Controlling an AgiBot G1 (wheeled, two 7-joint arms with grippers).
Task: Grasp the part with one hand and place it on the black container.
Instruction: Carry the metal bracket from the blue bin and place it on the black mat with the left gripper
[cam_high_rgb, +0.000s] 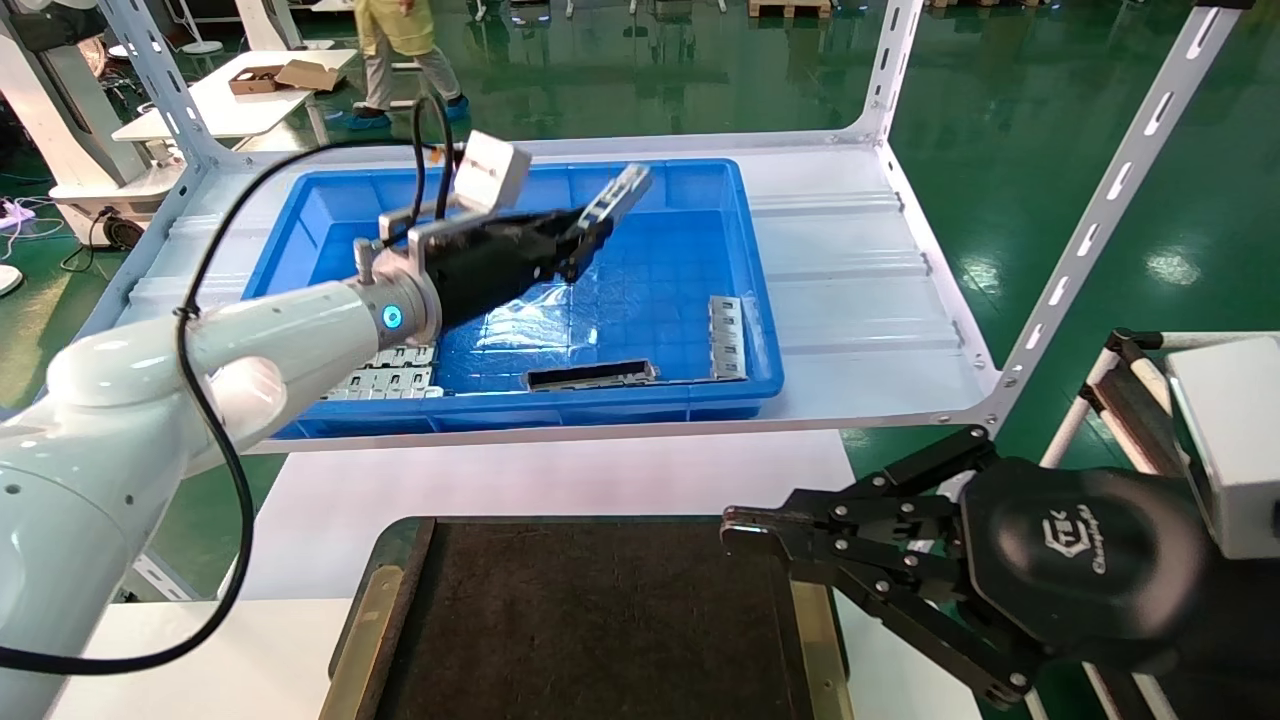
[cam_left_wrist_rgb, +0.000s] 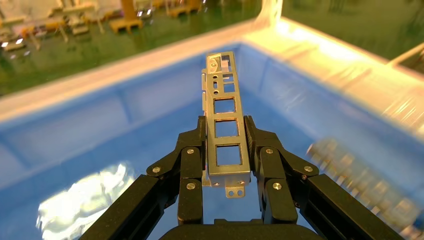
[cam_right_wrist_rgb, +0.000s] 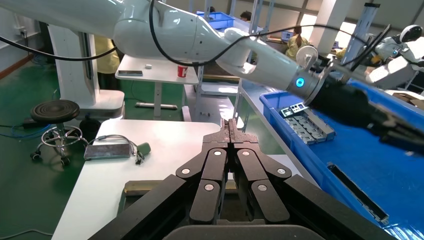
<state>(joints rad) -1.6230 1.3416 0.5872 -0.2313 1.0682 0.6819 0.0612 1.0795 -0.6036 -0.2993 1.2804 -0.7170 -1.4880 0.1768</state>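
Observation:
My left gripper (cam_high_rgb: 590, 232) is shut on the part (cam_high_rgb: 620, 193), a slim silver-grey bar with a row of rectangular windows, and holds it in the air above the blue bin (cam_high_rgb: 400, 195). In the left wrist view the part (cam_left_wrist_rgb: 225, 127) sticks out forward from between the two fingers (cam_left_wrist_rgb: 260, 145). The black container (cam_high_rgb: 590, 620), a flat dark tray with olive side strips, lies on the white table near me. My right gripper (cam_high_rgb: 735, 530) is shut and empty, parked over the tray's right edge; it also shows in the right wrist view (cam_right_wrist_rgb: 231, 131).
The blue bin sits on a white metal shelf (cam_high_rgb: 860, 300). In it lie a dark long piece with one slot (cam_high_rgb: 592, 375), grey multi-tab cages at the left (cam_high_rgb: 390, 372) and another at the right (cam_high_rgb: 727, 337). Shelf posts (cam_high_rgb: 1110, 190) stand at the right.

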